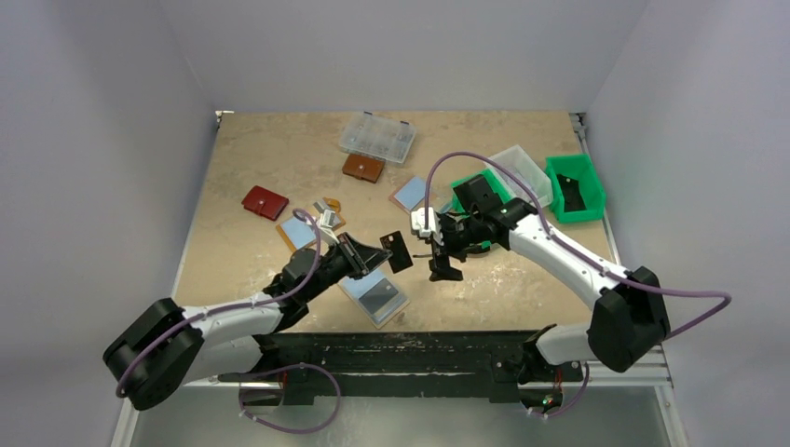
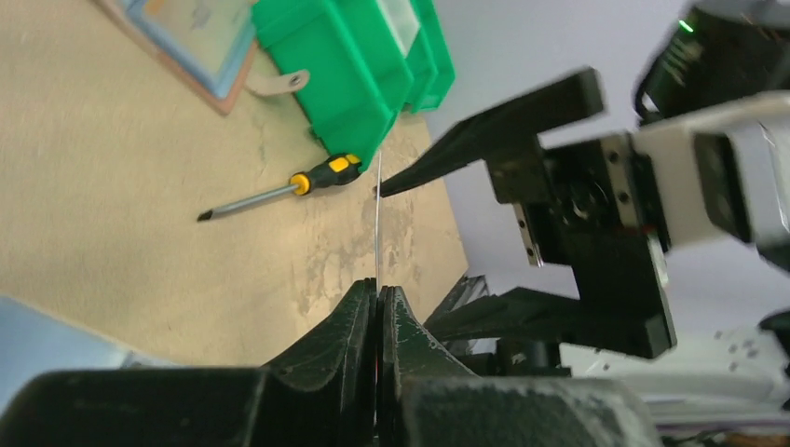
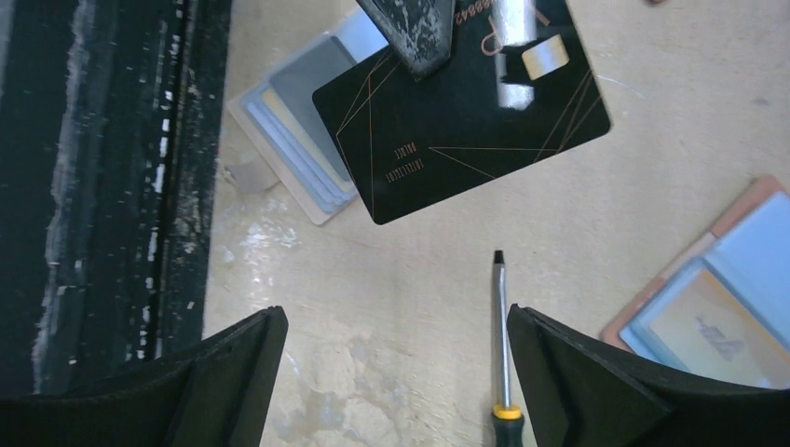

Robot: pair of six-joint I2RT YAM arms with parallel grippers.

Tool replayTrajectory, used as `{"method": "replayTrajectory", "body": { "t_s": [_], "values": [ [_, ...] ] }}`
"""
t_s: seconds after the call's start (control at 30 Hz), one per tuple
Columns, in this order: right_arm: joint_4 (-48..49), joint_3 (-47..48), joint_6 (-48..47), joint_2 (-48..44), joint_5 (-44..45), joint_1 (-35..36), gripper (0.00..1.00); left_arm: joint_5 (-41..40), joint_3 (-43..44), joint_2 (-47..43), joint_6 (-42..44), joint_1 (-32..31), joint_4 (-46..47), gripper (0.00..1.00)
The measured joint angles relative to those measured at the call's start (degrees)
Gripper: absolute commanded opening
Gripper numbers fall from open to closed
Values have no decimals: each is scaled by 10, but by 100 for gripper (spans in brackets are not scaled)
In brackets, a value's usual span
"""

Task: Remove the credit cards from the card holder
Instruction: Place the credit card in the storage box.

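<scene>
On the black glossy card [image 3: 466, 121] with copper line art and a silver chip, two short lines of copper capitals sit toward its 7 o'clock corner in the right wrist view, upside down to that camera. The longer line looks like "INTELLIGENT"; the shorter may be "WALLET", not certain. At the card's 12 o'clock edge a clipped string of copper characters is part hidden and not legible, and a pale blue panel [image 3: 708, 326] at 4 o'clock of the same view bears a faint dark logo-like mark, unreadable.
</scene>
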Motion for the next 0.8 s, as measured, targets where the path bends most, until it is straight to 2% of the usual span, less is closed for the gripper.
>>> {"method": "replayTrajectory", "body": {
  "t_s": [0.13, 0.33, 0.63, 0.73, 0.8],
  "values": [
    [-31, 30, 0, 41, -49, -4, 99, 26, -4, -60, 133, -1, -9, 0],
    [-60, 41, 12, 66, -106, -4, 99, 57, -19, -76, 232, -4, -12, 0],
    [-79, 75, 30, 108, -176, -4, 99, 100, -30, -48, 280, -27, 40, 0],
    [-89, 78, 28, 125, -191, -4, 93, 109, -30, -30, 287, -42, 58, 0],
    [-98, 78, 24, 126, -200, -4, 83, 113, -30, -22, 291, -47, 64, 0]
  ]
}}
